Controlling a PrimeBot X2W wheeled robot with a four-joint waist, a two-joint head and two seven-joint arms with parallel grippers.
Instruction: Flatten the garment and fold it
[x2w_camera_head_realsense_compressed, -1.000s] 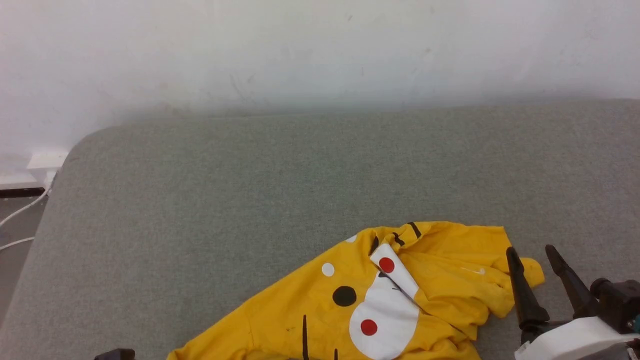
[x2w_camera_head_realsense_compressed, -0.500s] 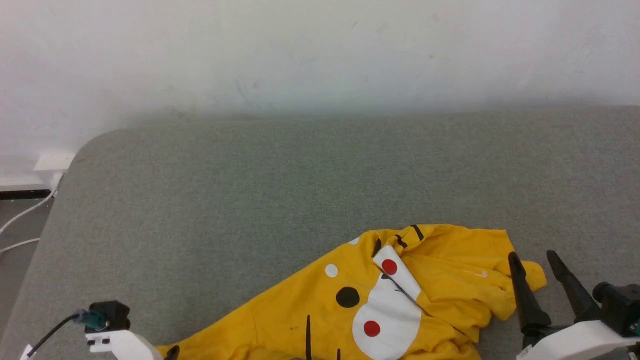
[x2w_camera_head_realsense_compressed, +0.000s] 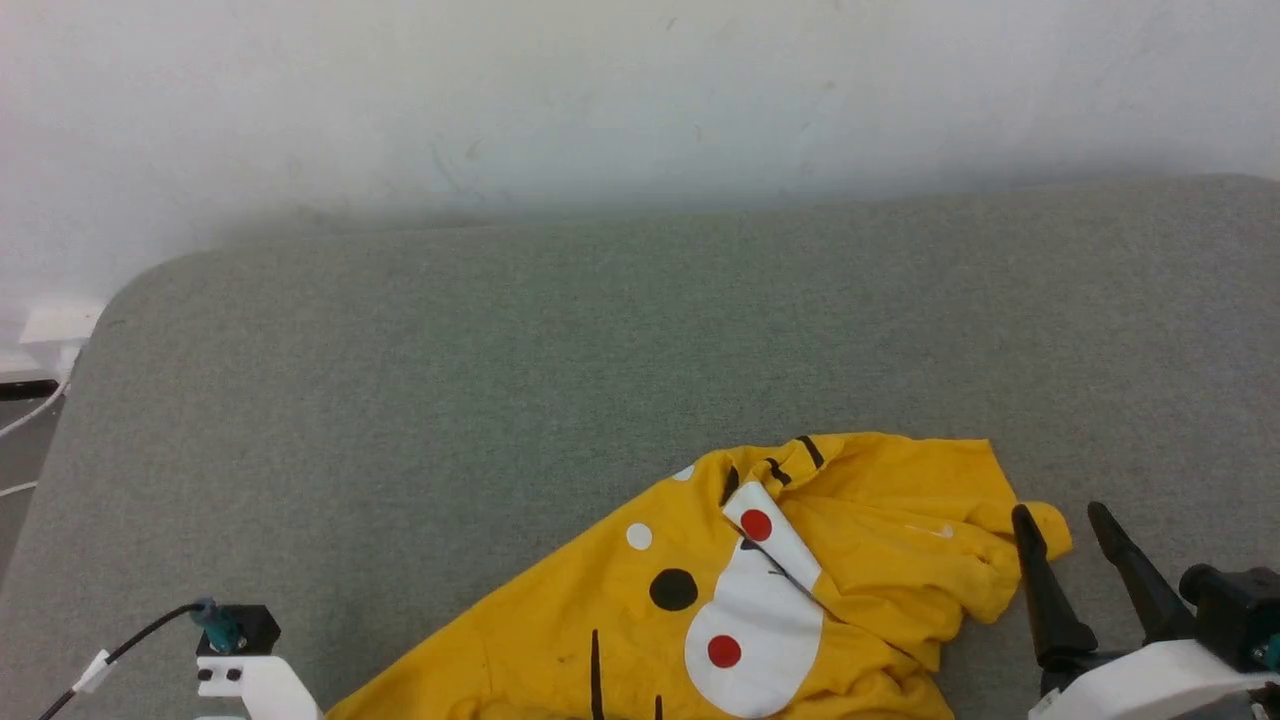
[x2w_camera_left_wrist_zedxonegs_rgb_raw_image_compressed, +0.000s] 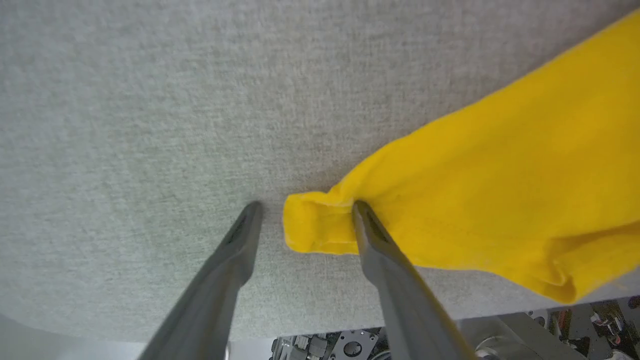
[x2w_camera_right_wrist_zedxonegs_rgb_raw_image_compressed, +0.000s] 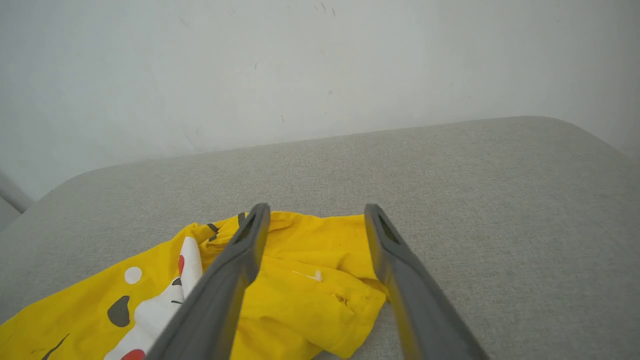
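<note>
Your shirt (x2w_camera_head_realsense_compressed: 800, 600) lies crumpled, print up, at the table's (x2w_camera_head_realsense_compressed: 500, 350) near edge. Your left hand (x2w_camera_left_wrist_zedxonegs_rgb_raw_image_compressed: 306, 206) is open astride its left tip, likely to pinch and stretch it. Your right hand (x2w_camera_head_realsense_compressed: 1058, 513), also open, hovers beside the bunched right side

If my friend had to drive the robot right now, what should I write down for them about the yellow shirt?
Left tool: jaws open around a rolled end of the yellow T-shirt, not pinching it.
Right tool: open, at the shirt's crumpled right side, holding nothing.
T-shirt: bunched, print up, at the near edge of the grey fabric surface.
Done: nothing flattened or folded.
Left: spread it flat, then fold.
</note>
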